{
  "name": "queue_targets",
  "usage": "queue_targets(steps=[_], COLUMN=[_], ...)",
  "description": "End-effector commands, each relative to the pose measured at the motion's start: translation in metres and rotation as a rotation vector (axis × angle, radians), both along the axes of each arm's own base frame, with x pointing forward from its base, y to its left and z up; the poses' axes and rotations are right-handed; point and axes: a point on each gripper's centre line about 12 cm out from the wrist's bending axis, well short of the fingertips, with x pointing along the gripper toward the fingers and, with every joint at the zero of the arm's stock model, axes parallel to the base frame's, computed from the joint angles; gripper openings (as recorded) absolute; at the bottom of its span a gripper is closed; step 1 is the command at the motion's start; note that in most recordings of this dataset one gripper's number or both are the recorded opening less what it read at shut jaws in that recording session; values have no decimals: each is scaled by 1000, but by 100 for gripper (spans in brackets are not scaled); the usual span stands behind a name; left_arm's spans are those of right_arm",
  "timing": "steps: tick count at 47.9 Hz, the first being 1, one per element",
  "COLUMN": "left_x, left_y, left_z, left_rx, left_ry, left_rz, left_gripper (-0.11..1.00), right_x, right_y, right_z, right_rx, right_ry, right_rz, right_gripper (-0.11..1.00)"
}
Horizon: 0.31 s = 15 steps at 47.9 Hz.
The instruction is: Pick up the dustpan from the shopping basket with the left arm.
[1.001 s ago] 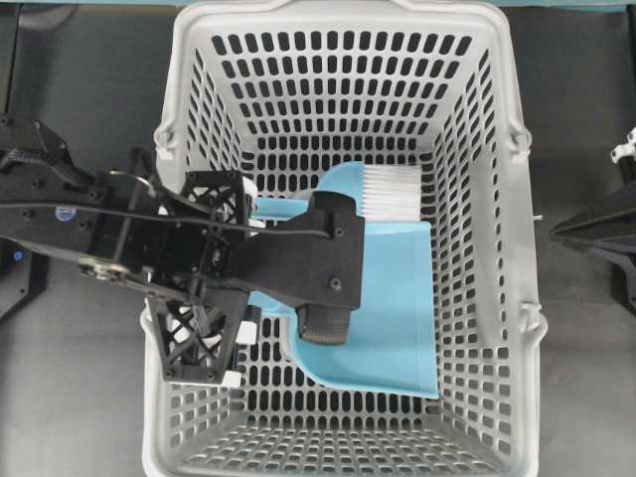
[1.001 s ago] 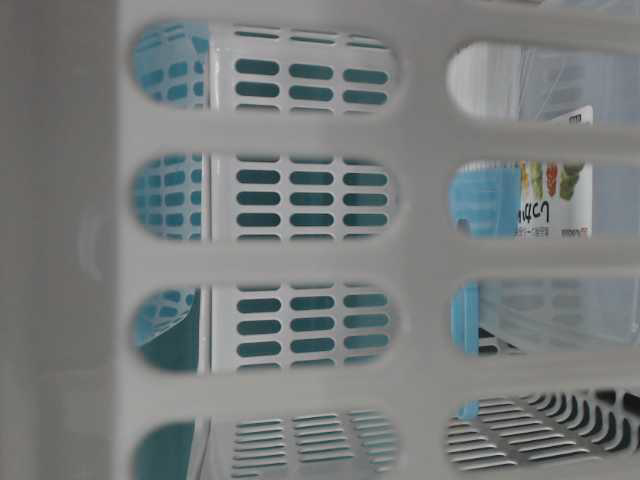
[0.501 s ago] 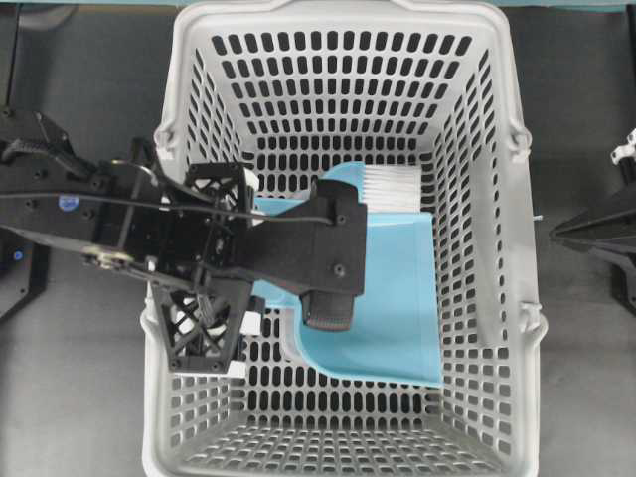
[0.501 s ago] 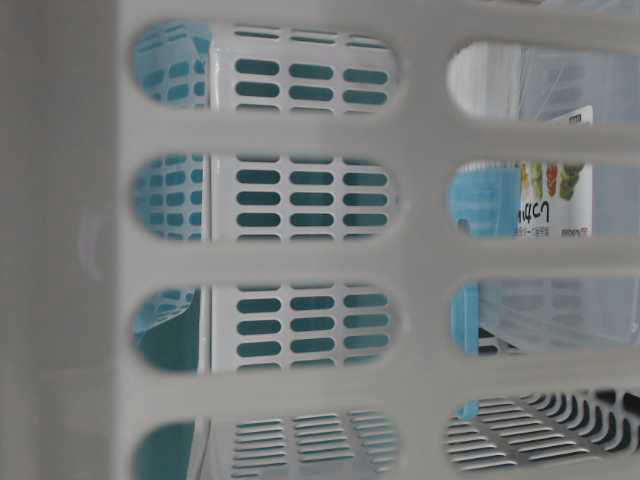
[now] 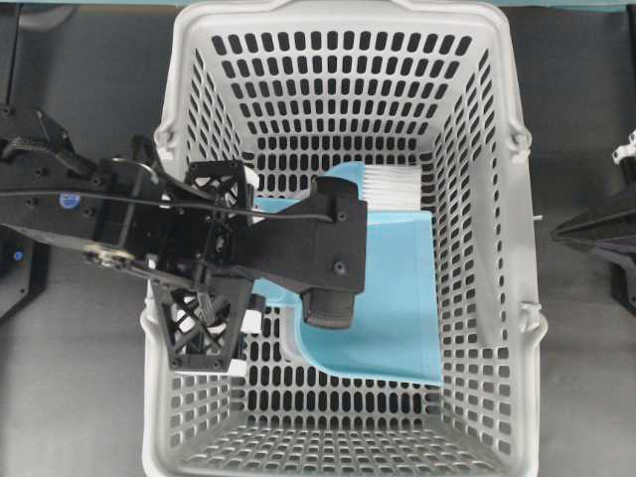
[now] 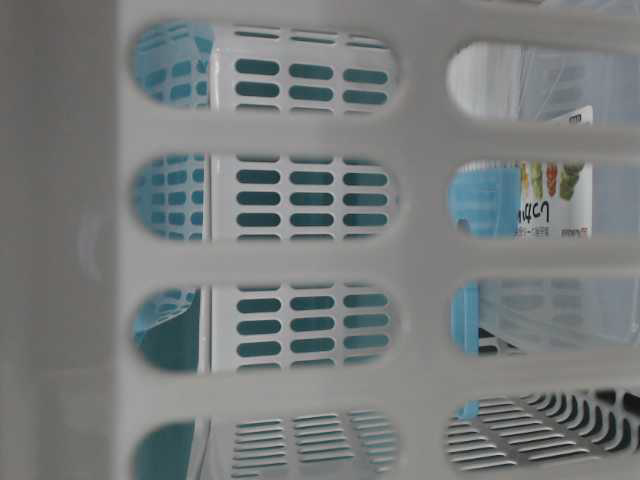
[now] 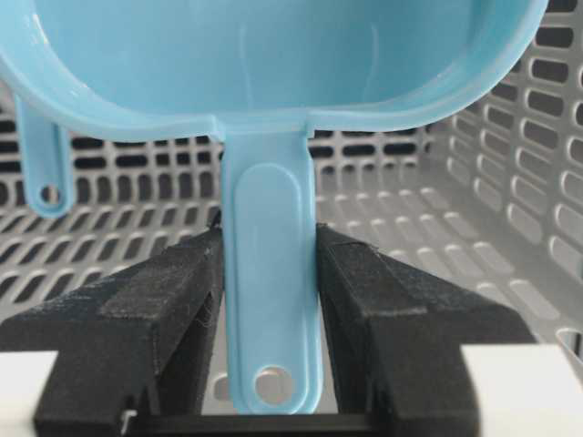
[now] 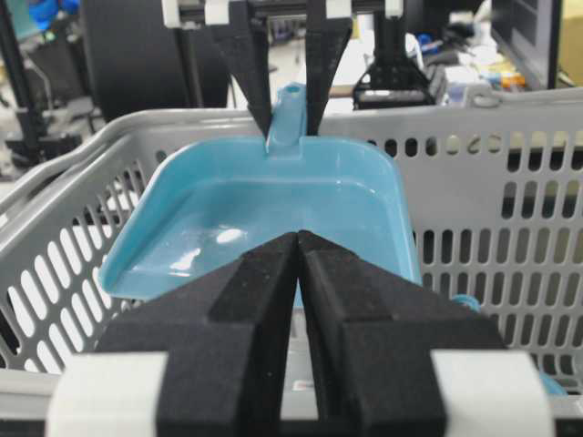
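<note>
The dustpan point(image 7: 273, 82) is gripped by its handle between the narrowed fingers point(image 7: 173, 300) of the left arm point(image 5: 119, 224) and is held tilted above the floor of the shopping basket point(image 5: 343, 25), so only the lift-out is judged to remain. Open room lies upward; the slotted wall at 3 o'clock is close to the tray edge. The right gripper point(image 8: 299, 246), pressed together and empty, is parked outside the basket.

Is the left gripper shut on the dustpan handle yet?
Yes: the left gripper has both fingers pressed against the dustpan handle's sides.

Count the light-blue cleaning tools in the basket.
2: the dustpan, its handle clamped by the left gripper, and the brush lying behind it in the basket. Others may be hidden.
</note>
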Motion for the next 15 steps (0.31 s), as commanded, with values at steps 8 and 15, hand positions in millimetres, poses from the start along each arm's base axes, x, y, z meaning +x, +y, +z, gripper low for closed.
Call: queue_targets(steps=[8, 15], left_x=[-4, -4], left_y=[2, 2], left_z=[17, 18], left_rx=[-7, -6], left_ry=[-50, -49], left_rz=[2, 2], left_gripper=[31, 31], right_x=[1, 1], right_y=[1, 1], right_z=[3, 2], right_rx=[4, 4], right_ry=[-7, -6], right_rz=[2, 2], right_gripper=[0, 0])
